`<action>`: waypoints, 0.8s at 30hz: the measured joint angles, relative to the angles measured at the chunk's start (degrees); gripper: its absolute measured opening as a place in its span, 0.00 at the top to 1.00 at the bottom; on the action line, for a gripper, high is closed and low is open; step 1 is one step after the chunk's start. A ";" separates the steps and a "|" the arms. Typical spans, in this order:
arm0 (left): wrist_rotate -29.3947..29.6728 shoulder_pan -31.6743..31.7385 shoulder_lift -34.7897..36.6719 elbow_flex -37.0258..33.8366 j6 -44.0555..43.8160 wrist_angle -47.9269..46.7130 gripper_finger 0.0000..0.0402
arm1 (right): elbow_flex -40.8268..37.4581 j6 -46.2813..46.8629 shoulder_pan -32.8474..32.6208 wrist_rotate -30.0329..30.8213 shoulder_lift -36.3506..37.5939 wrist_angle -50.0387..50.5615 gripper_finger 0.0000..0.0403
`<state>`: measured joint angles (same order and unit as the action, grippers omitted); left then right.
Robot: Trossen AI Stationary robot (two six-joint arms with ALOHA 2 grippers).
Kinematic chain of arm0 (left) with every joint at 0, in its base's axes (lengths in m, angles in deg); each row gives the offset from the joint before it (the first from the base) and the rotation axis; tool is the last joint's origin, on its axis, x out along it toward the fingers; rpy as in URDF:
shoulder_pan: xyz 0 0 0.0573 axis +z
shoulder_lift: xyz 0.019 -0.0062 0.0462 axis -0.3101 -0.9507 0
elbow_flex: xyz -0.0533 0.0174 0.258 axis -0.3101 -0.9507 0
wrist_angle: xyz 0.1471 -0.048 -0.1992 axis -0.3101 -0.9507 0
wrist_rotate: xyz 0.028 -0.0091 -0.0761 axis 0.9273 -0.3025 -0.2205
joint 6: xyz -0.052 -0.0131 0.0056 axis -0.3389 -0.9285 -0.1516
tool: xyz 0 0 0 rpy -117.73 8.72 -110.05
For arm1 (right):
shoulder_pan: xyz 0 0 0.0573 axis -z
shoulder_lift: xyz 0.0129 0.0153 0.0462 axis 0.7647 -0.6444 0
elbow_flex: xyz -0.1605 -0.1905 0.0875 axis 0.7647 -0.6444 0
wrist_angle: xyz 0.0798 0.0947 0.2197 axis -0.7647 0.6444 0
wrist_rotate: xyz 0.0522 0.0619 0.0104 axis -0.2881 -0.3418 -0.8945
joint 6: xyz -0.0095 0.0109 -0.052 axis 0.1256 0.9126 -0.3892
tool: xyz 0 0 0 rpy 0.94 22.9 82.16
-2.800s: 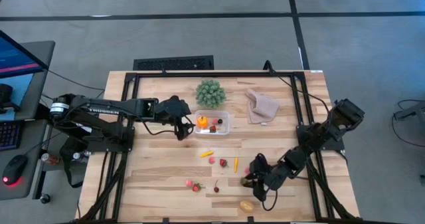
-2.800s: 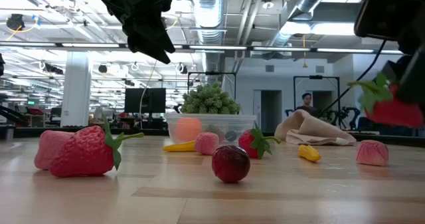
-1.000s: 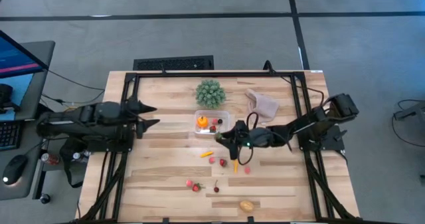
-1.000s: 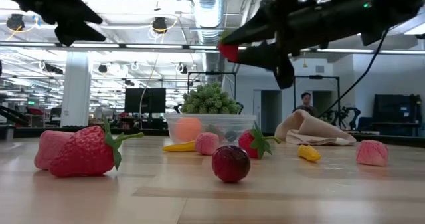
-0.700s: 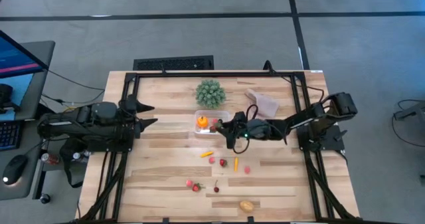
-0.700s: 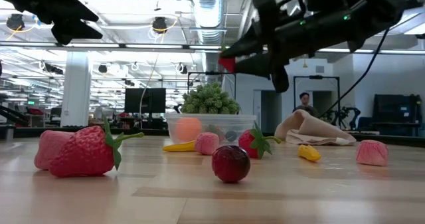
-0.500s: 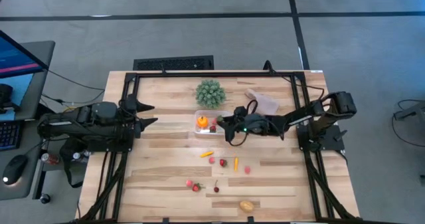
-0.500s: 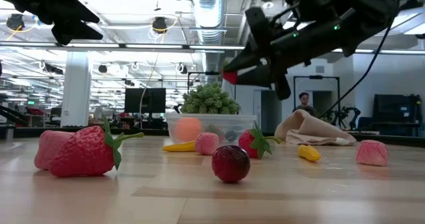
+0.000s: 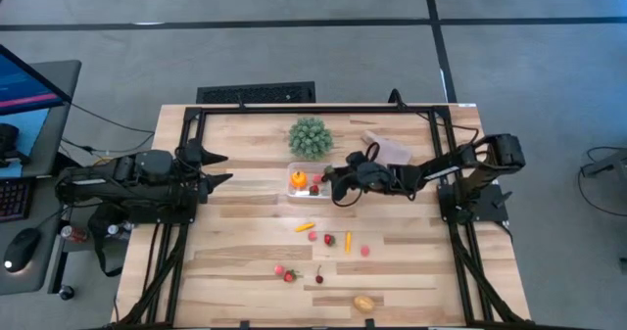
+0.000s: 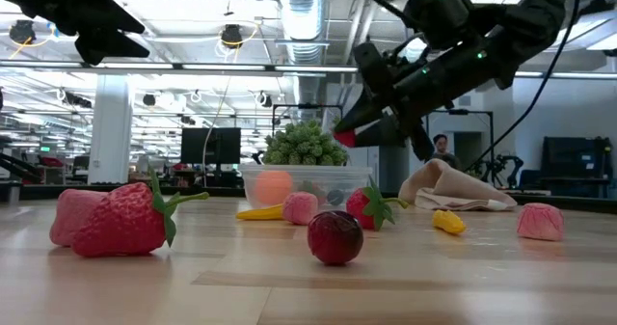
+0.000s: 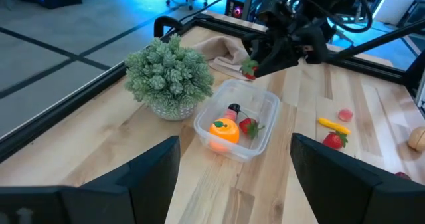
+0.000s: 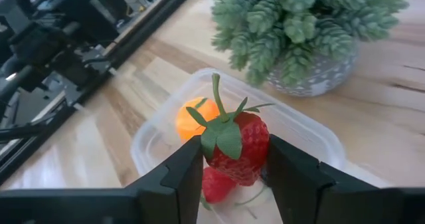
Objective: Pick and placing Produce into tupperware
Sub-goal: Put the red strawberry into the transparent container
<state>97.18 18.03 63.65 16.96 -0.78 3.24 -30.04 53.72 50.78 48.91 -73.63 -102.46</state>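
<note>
The clear tupperware [image 9: 313,180] stands mid-table and holds an orange [image 9: 298,179], a strawberry [image 9: 314,188] and a small dark piece [image 11: 233,110]. My right gripper [image 12: 234,165] hangs over the container's right end, shut on a red strawberry [image 12: 236,144] with a green leafy cap. Loose produce lies nearer the front: a strawberry [image 9: 329,240], an orange stick [image 9: 347,242], pink pieces [image 9: 364,251] and a yellowish piece [image 9: 363,303]. My left gripper [image 9: 217,170] waits open at the table's left, touching nothing. My right gripper pinches the strawberry's two opposite sides [image 12: 260,151] between its two fingers [image 12: 182,174], at their free ends. The fingers come from the table's right, slanting down. The berry hangs clear above the tupperware [image 10: 307,185], its leafy cap [image 12: 222,134] toward the wrist.
A green spiky plant [image 9: 310,137] stands just behind the container. A beige cloth [image 9: 390,152] lies at the far right, partly under my right arm. A black frame rail [image 9: 313,109] runs round the table top. More red pieces [image 9: 284,271] lie toward the front.
My right gripper has swung toward the table's far edge, from above the loose produce to over the tupperware's right end, tipping down and rising a little. The strawberry has travelled with it, clear of the table.
</note>
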 joint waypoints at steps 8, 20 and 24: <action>0.00 0.00 0.00 0.02 0.02 0.01 0.32 | 0.00 0.25 1.12 0.09 0.00 0.45 0.64; 0.00 0.00 0.00 0.04 0.02 -0.01 0.32 | 0.00 -0.35 1.17 0.13 -0.07 0.41 0.62; 0.00 0.00 0.00 0.04 0.02 -0.01 0.32 | 0.00 -0.43 1.14 0.13 -0.11 0.42 0.63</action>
<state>97.18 18.03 63.65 17.01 -0.76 3.23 -30.04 53.29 51.92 49.05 -73.74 -102.04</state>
